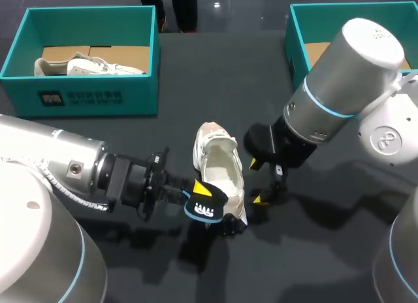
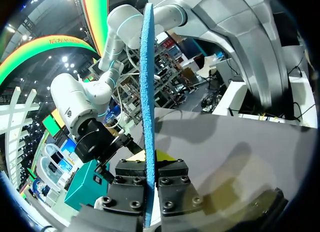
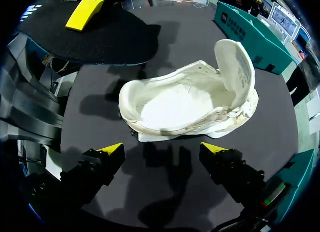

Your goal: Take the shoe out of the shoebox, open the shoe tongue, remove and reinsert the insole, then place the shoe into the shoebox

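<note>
While the white shoe (image 1: 219, 167) is lying on the bench (image 1: 196, 94) with its tongue folded open, I am gripping the insole (image 2: 147, 92) edge-on in my left pincer (image 2: 151, 166) and holding my right pincer (image 3: 162, 149) open just beside the shoe.

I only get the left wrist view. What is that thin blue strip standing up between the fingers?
Observer: An insole, seen edge-on; the left gripper is shut on it.
Visitor: Where's its shoe?
Observer: The white shoe sits on the table by the insole, tongue folded open.
Visitor: Anything inside it?
Observer: No, the right wrist view shows it empty.
</note>
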`<state>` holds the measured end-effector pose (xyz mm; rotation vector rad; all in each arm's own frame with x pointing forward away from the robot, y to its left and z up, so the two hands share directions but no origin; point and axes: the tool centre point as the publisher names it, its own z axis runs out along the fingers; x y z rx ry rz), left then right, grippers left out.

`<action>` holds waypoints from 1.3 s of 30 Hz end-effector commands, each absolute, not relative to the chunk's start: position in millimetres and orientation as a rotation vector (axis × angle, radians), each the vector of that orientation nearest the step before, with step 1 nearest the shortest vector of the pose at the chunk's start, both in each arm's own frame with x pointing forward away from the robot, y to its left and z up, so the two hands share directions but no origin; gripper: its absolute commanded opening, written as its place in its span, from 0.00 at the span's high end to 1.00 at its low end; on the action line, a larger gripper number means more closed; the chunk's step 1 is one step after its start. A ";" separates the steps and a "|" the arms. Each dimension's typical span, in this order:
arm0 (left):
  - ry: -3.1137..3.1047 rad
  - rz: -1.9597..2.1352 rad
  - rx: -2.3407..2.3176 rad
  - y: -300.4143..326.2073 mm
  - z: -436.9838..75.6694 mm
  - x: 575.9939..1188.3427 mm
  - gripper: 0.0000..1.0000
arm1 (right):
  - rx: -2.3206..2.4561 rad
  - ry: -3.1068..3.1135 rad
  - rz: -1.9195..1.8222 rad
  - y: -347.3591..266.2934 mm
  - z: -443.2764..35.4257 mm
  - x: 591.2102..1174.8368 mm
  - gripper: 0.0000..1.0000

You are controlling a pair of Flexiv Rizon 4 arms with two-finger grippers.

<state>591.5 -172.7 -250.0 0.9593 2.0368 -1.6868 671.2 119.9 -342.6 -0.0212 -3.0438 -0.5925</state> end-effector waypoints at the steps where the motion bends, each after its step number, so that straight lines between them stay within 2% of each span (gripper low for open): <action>1: 2.046 -1.679 0.961 -176.8 -247.8 591.1 1.00 | -0.014 -3.042 -0.577 125.7 -346.2 672.4 0.00; 39: 1.938 -1.884 0.821 -212.5 -275.0 610.0 1.00 | 0.062 -3.039 -0.573 131.9 -364.7 673.2 0.00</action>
